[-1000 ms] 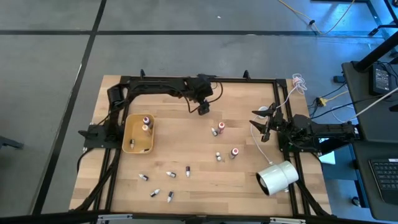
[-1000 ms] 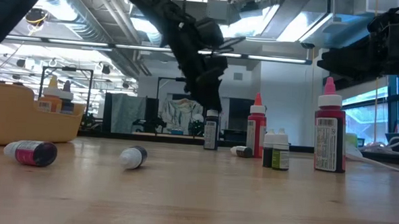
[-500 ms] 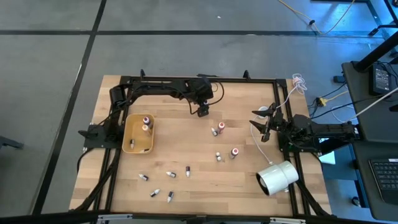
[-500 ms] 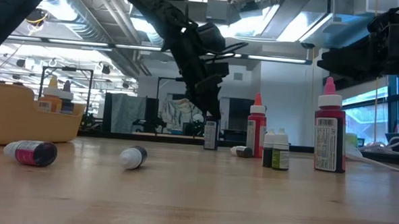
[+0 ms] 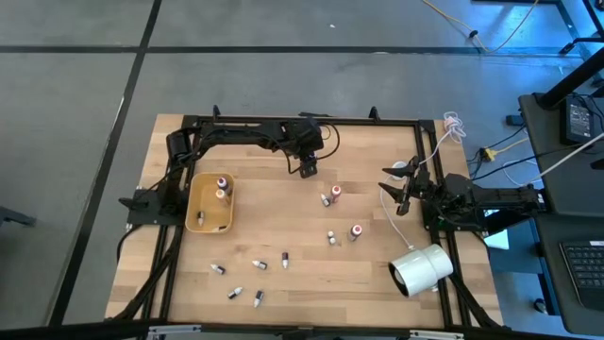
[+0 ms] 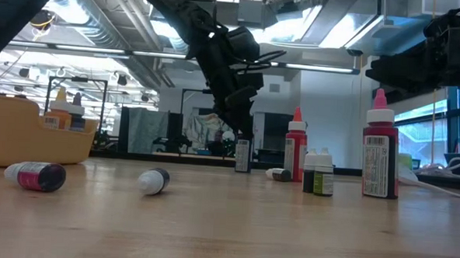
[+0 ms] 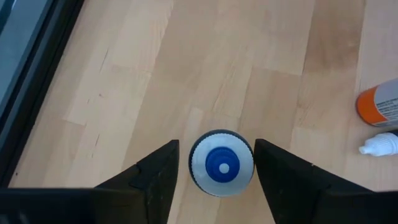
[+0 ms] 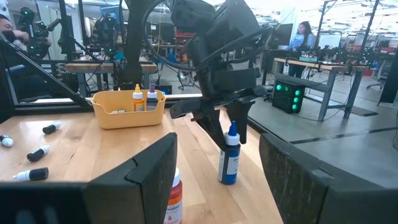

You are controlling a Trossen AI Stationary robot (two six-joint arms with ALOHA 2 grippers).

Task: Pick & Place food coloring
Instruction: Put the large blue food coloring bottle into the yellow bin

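Pick step underway: left tool (image 7: 214,168) hovering straight over upright blue-capped food coloring bottle (image 7: 221,163), fingers straddling it with gaps either side, not gripping yet. Next up, probably: drop lower, squeeze, lift. Right tool (image 5: 404,189) parked well off, fingers apart.

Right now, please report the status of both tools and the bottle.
Left tool open around upright blue bottle, no grip visible. Right tool idle at table edge. Nothing in the way.

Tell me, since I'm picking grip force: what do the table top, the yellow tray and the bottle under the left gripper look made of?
Table top: pale wood planks, visible grain, matte. Yellow tray: probably moulded plastic, smooth even colour. Blue-capped bottle between the left gripper fingers: likely plastic, glossy cap.
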